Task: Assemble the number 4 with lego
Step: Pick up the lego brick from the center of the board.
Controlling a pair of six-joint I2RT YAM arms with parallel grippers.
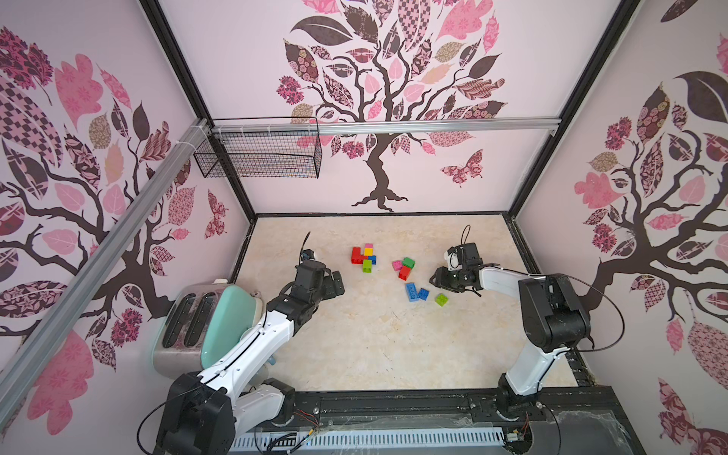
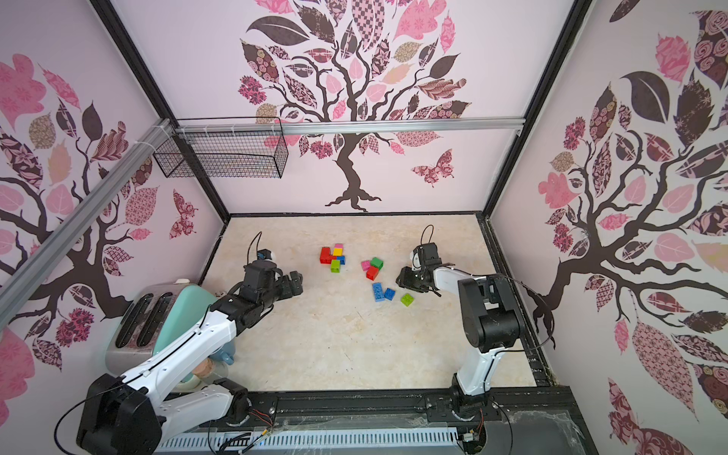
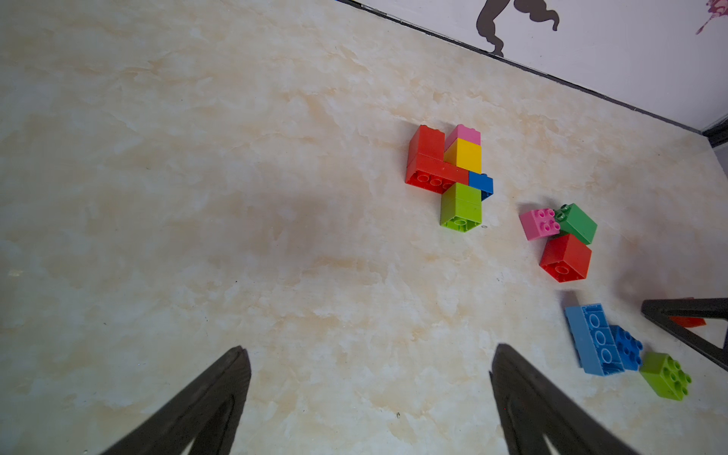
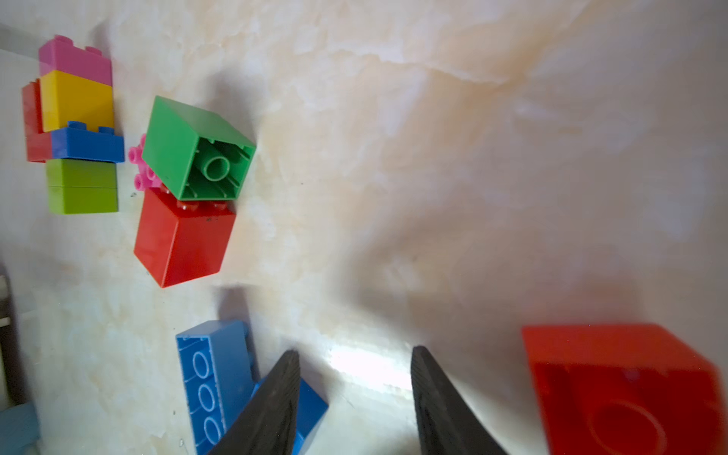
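A joined lego cluster of red, pink, yellow, blue and lime bricks lies mid-table, seen in both top views and the left wrist view. To its right lie loose lego: pink, green, red, a long blue, a small blue and a lime. My right gripper stands open just right of the blue bricks, nothing between its fingers. Another red brick lies outside its jaws. My left gripper is wide open over bare table, left of the cluster.
A mint and steel toaster stands at the left front, beside the left arm. A black wire basket hangs on the back wall. Walls close the table on three sides, and a black rail runs along the front.
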